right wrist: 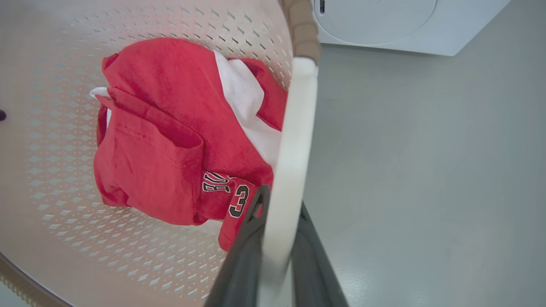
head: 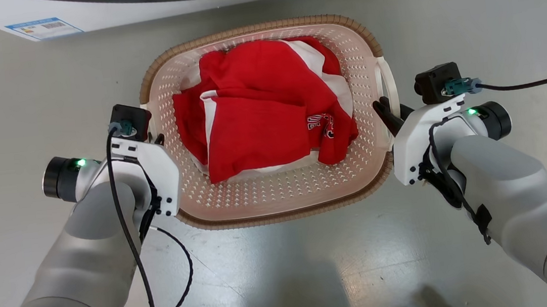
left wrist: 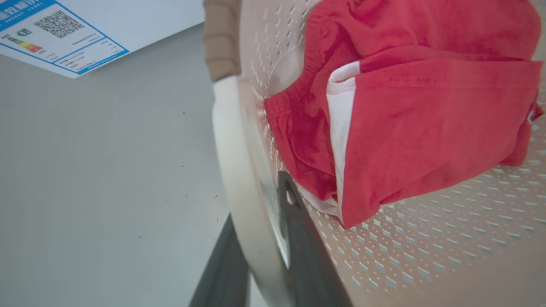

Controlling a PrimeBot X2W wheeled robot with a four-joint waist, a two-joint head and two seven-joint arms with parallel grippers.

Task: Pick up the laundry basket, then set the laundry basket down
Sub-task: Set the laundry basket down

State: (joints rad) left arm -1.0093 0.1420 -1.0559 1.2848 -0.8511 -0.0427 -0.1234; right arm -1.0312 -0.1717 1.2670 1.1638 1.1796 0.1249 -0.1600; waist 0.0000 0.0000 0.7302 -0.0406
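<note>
The cream-white laundry basket, with perforated walls and a brown rim band, sits in the middle of the head view between my two arms. It holds red and white clothes. My left gripper is at the basket's left side. In the left wrist view this gripper has a dark finger on each side of the white handle. My right gripper is at the right side, and in its wrist view the gripper clamps the other white handle. I cannot tell whether the basket rests on the floor.
A white washing machine stands just beyond the basket, with a blue-edged label on its lower front. Grey floor surrounds the basket on all sides. A black cable loops out beside my left arm and back to it.
</note>
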